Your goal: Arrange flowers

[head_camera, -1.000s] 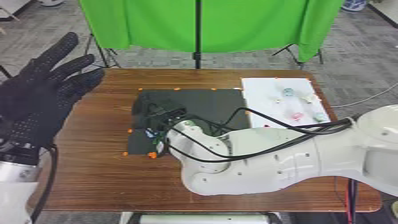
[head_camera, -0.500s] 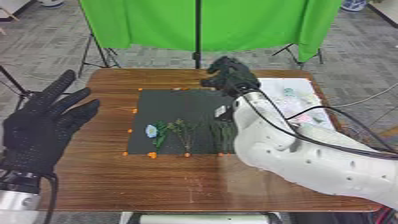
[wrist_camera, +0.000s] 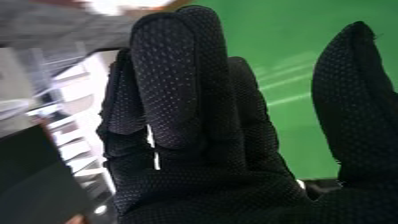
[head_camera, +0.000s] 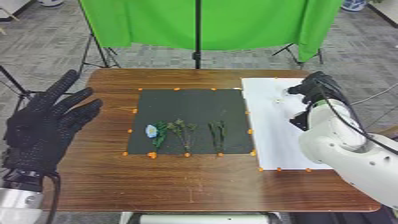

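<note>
Right hand (head_camera: 313,87) has shifted right since the earlier frame, from the dark mat's far edge to the white sheet's far right part, part open, fingers bent, thumb apart. Brown table (head_camera: 169,187) carries the dark mat (head_camera: 182,104) at centre and white sheet (head_camera: 282,137) to its right; left hand (head_camera: 40,130) at the table's left side, fingers straight and spread. Green stems (head_camera: 187,137) lie across the mat's near half, pale blue flower (head_camera: 151,131) at their left, small pale flower (head_camera: 278,101) on the sheet's far part.
</note>
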